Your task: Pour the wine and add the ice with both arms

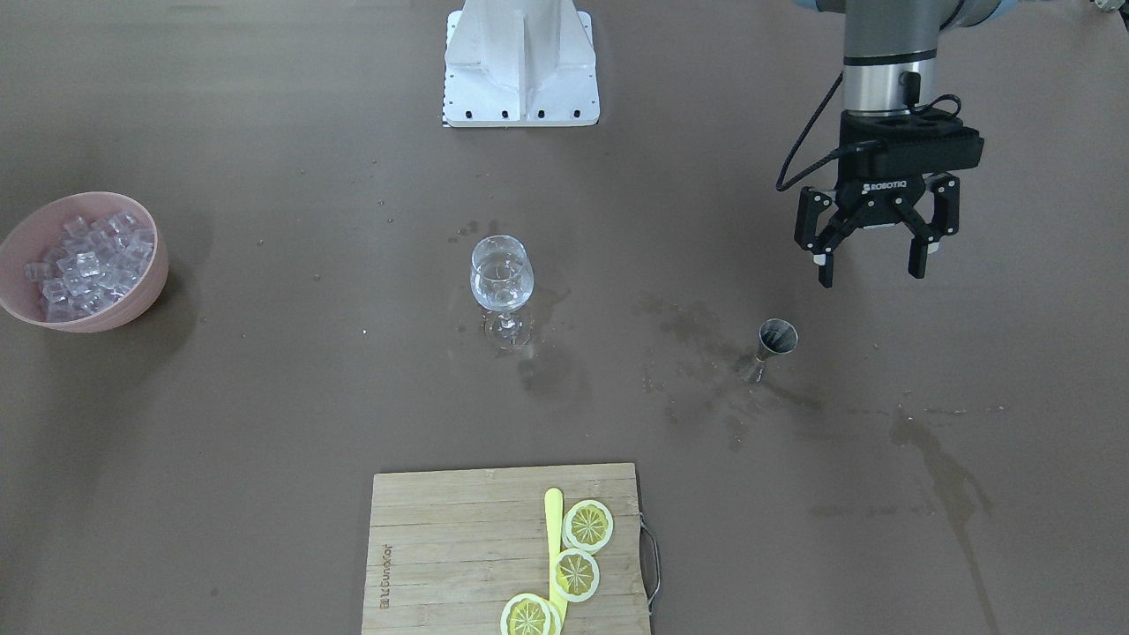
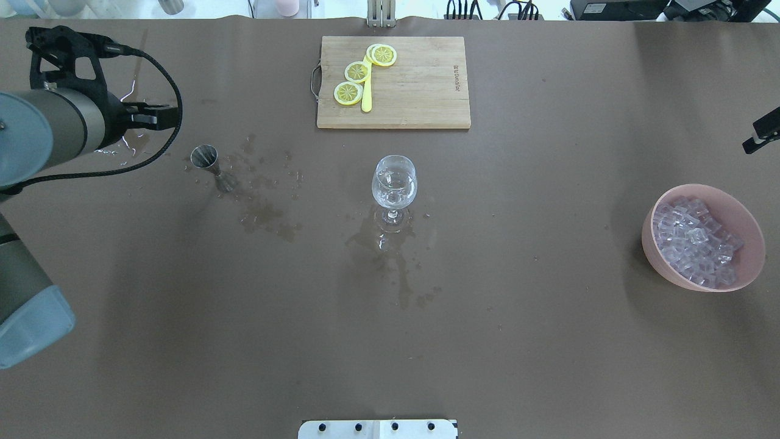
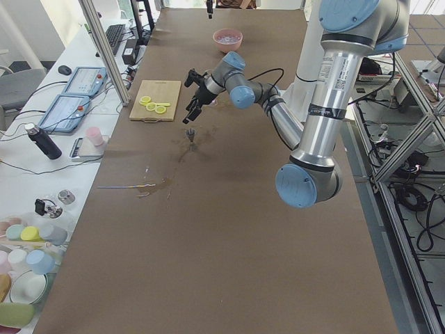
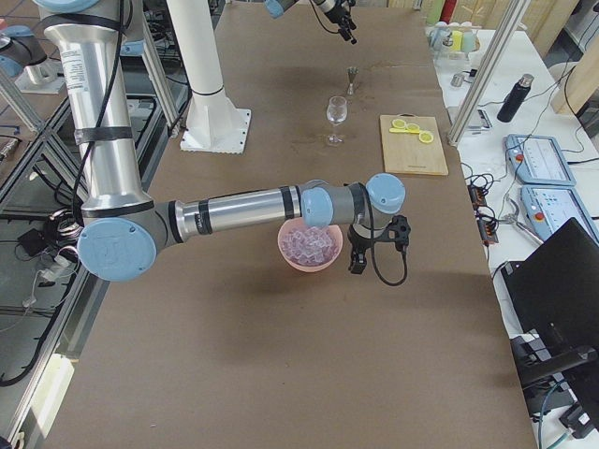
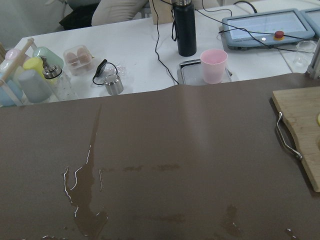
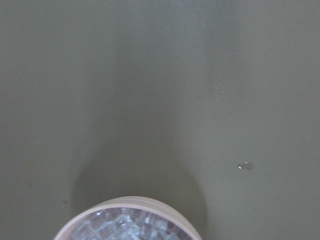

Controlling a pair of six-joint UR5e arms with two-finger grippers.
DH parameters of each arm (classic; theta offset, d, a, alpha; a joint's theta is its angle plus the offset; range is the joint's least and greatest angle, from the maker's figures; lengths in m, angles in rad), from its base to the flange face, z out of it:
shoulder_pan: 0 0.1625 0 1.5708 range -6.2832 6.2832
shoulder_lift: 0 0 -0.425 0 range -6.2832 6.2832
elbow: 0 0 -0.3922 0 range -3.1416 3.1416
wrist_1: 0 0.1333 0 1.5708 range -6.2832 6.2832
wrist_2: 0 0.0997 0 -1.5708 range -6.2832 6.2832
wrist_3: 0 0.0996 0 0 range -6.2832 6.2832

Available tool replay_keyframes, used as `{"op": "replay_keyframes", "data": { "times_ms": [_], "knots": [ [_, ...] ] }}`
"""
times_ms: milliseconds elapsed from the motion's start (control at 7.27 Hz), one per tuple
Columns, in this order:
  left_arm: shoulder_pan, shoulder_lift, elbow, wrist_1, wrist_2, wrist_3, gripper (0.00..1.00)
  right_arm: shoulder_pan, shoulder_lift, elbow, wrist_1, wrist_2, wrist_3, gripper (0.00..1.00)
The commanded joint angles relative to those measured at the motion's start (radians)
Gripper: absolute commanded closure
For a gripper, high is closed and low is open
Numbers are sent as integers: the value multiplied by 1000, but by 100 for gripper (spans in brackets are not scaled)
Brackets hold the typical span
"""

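The wine glass [image 1: 501, 278] stands upright mid-table, also in the overhead view [image 2: 394, 183]. Any clear wine in it is hard to see. A small steel jigger [image 1: 776, 339] stands on wet stains, also overhead [image 2: 205, 157]. My left gripper [image 1: 871, 275] hangs open and empty above the table, just on the robot's side of the jigger. The ice [image 1: 84, 265] fills a pink bowl [image 1: 132, 309], also overhead [image 2: 670, 274]. My right gripper [image 4: 360, 264] hovers beside the bowl's far side. It is open. The right wrist view shows the bowl's rim [image 6: 127, 201].
A wooden cutting board [image 1: 441, 547] with lemon slices [image 1: 587, 526] and a yellow knife lies at the operators' edge. Wet spills [image 1: 944, 467] mark the table near the jigger. The white pedestal [image 1: 520, 62] stands at the robot's side. Bottles and cups sit beyond the table edge [image 5: 186, 30].
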Motion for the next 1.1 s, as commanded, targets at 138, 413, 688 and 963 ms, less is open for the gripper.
{"op": "replay_keyframes", "data": {
  "times_ms": [138,413,688,963],
  "knots": [
    [-32,-2,4,6,-25,24,2,-175,-88,226,28,-139,195,0],
    [-95,-4,7,8,-151,40,2,-262,-233,221,349,-215,277,0],
    [-129,1,12,8,-196,83,2,-362,-241,215,402,-293,301,0],
    [-127,-2,20,8,-198,81,2,-401,-238,207,402,-344,250,1]
  ]
}}
